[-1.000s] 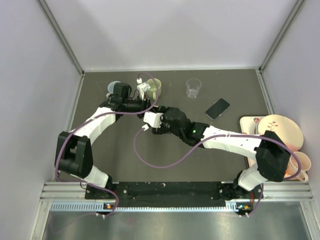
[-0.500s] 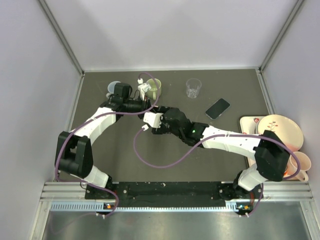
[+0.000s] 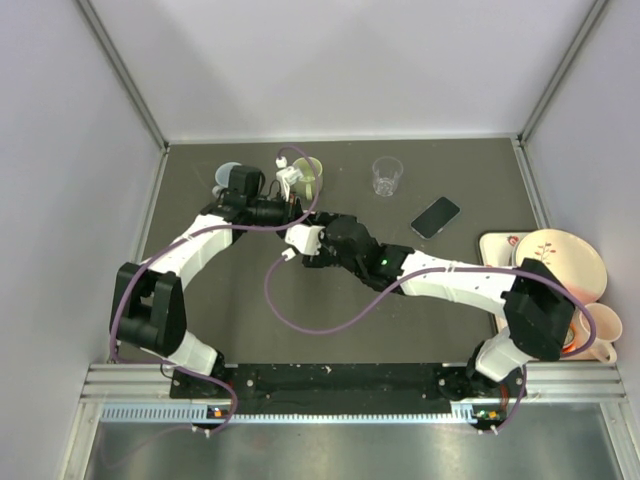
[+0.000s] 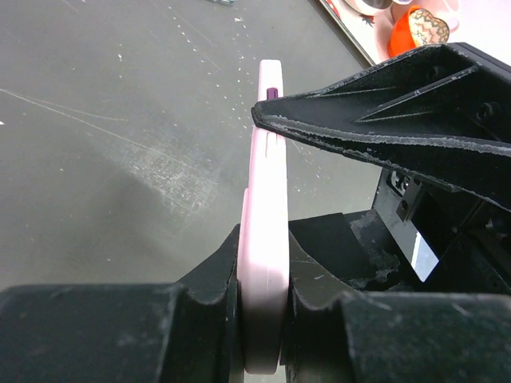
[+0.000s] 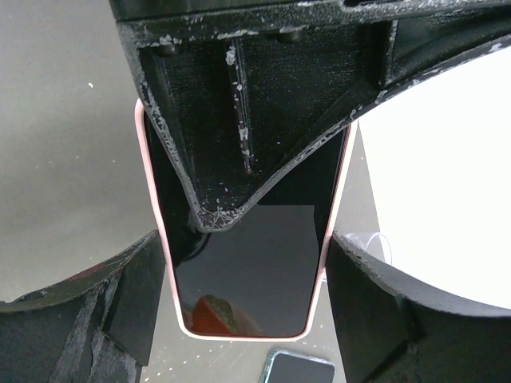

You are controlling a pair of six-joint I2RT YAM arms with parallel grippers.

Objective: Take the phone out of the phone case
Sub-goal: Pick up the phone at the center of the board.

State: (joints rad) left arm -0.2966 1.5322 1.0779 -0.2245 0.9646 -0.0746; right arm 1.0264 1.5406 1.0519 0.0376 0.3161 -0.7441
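A phone with a black screen (image 5: 255, 263) sits in a pink case (image 4: 265, 207). My left gripper (image 4: 263, 267) is shut on the case's two flat faces and holds it edge-on above the table. In the top view the left gripper (image 3: 288, 210) meets my right gripper (image 3: 305, 228), and the case is hidden between them. My right gripper (image 5: 247, 295) flanks the case's long edges, with both fingers (image 5: 136, 303) touching its pink rim. One right finger (image 4: 383, 120) rests its tip on the case's upper edge. A left finger (image 5: 239, 120) covers the upper screen.
A second, bare phone (image 3: 435, 216) lies at the back right, also low in the right wrist view (image 5: 299, 369). A clear glass (image 3: 387, 176) and a green mug (image 3: 306, 176) stand at the back. A tray (image 3: 490, 245) with plates (image 3: 560, 262) and cups is at the right edge.
The right arm's hand has shifted slightly to the left toward the left gripper. The left arm has stayed in place.
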